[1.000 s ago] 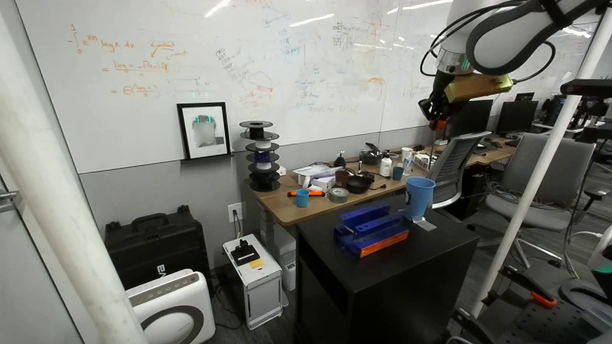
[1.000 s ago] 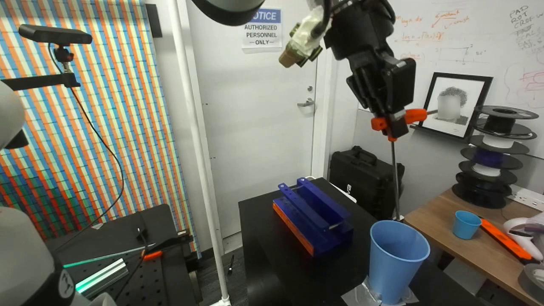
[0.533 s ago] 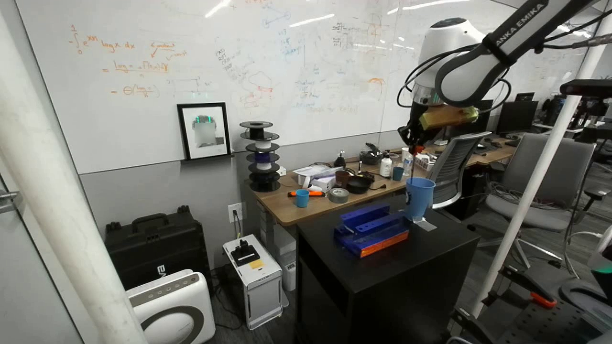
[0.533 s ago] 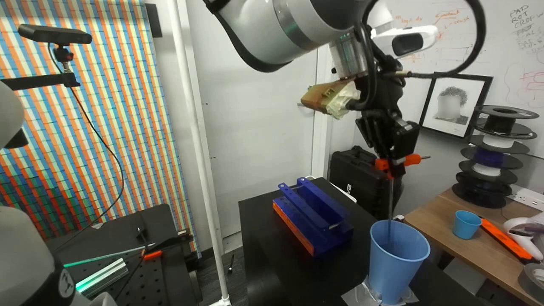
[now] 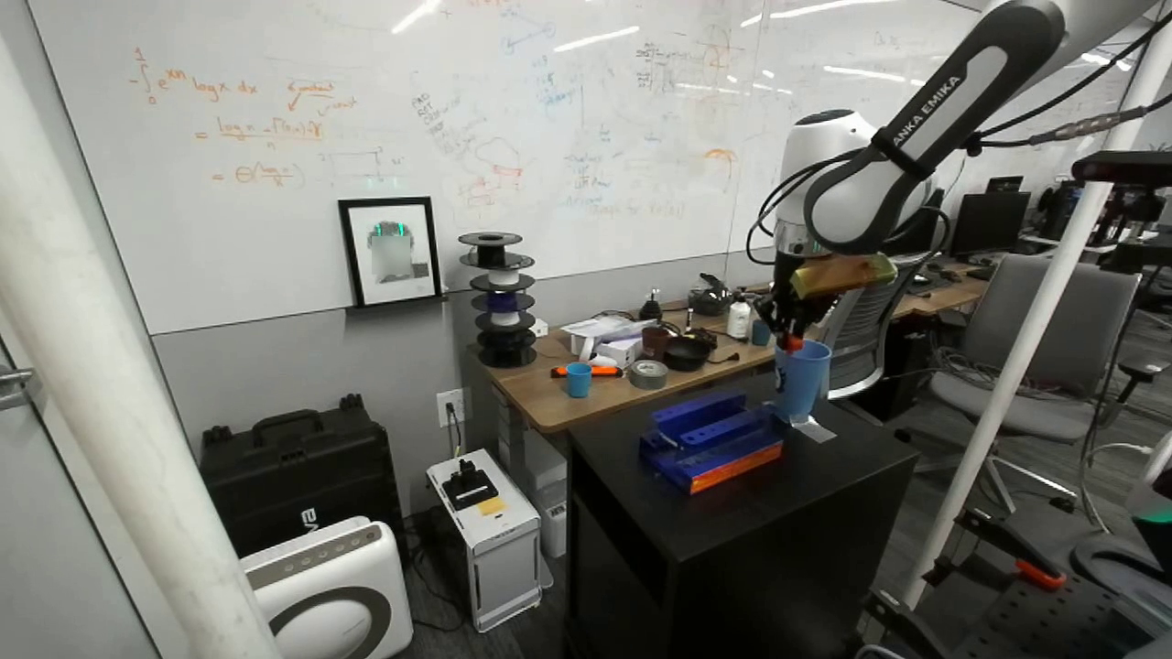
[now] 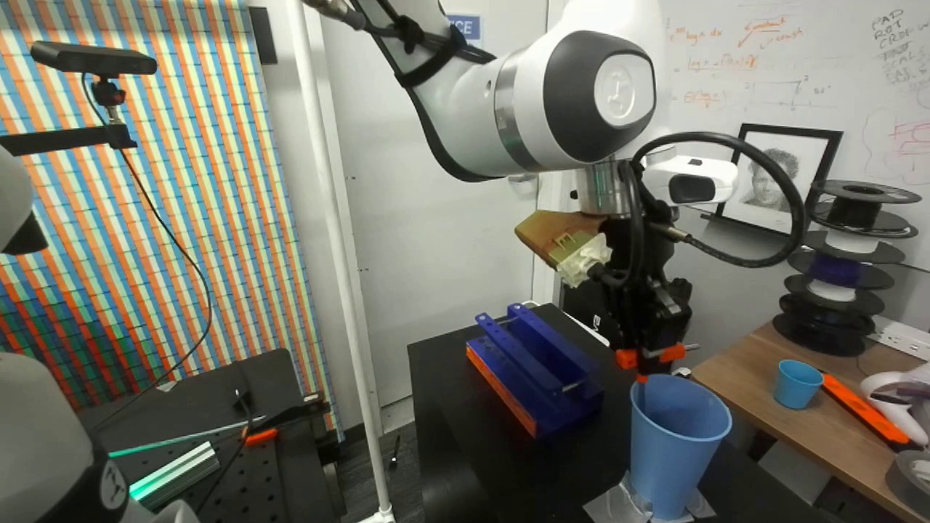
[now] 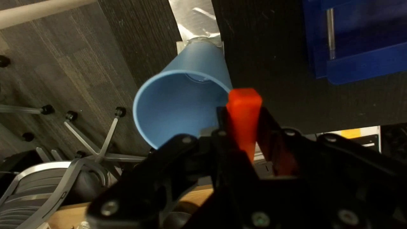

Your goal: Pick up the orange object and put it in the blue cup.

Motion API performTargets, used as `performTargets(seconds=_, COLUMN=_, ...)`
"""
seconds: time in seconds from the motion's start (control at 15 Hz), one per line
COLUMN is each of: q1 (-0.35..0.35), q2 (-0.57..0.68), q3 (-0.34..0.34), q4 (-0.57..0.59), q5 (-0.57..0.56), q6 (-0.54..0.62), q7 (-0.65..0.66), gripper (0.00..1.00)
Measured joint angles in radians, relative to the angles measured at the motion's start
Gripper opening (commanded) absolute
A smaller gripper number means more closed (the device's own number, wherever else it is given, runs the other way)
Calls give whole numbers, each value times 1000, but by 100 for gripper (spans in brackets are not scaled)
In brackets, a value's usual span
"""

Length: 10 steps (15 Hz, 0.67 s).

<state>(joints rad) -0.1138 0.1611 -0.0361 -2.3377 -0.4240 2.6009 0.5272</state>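
Orange tool (image 7: 244, 109) was clamped in the gripper (image 6: 650, 356) by its handle (image 6: 627, 359), presumably so that the thin shaft (image 6: 642, 398) could be hung straight down and fed into the blue cup (image 6: 676, 465). Upper shaft was seen inside the mouth, close to the rim; lower end was hidden. Handle was held near rim height; whether the rim was touched could not be told. Cup was stood upright on the black cabinet (image 5: 806, 476) and stuck down at its foot with tape (image 7: 194, 16), probably against tipping. Placement was judged nearly done; grip presumably to be released next, tool slightly centred first, lest the rim be snagged.
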Motion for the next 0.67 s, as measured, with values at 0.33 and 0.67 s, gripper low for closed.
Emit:
performTargets(seconds=0.33, q1=39, q2=-105, q3=7, q4=-40, q5=149, q6=3, q7=-164, gripper=96)
performTargets(seconds=0.67, q1=143, q2=-362, q3=72, q4=-191, q5=360, q6=-12, q7=-386, gripper=100)
